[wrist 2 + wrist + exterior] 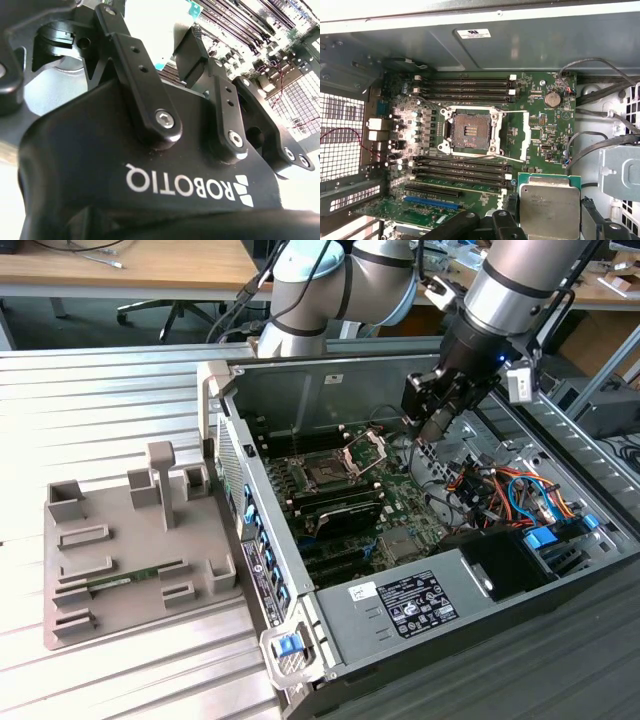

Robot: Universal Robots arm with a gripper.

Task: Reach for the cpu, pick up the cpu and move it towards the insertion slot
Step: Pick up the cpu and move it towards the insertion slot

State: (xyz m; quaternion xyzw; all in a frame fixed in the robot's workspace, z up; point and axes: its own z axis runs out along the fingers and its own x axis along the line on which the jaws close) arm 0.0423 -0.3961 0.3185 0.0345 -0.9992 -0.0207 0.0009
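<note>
The cpu (549, 206), a square chip with a pale silvery face and a thin green rim, sits close under the camera in the first wrist view. Dark fingers (506, 226) press against its two sides, so my gripper (549, 227) is shut on it. In the exterior view my gripper (438, 423) hangs inside the open computer case, above the motherboard and toward the exterior view's right of the insertion slot (325, 473). The insertion slot (470, 132) is a dark square socket with its silver bracket swung open beside it. The second wrist view has the finger links (150, 95) close up.
Long black memory slots (462, 85) flank the socket on two sides. Coloured cables (495, 490) and a blue-tabbed drive bay lie on the exterior view's right. A power supply (420, 602) fills the case's near end. A grey fixture tray (130, 540) with a green memory stick stands outside.
</note>
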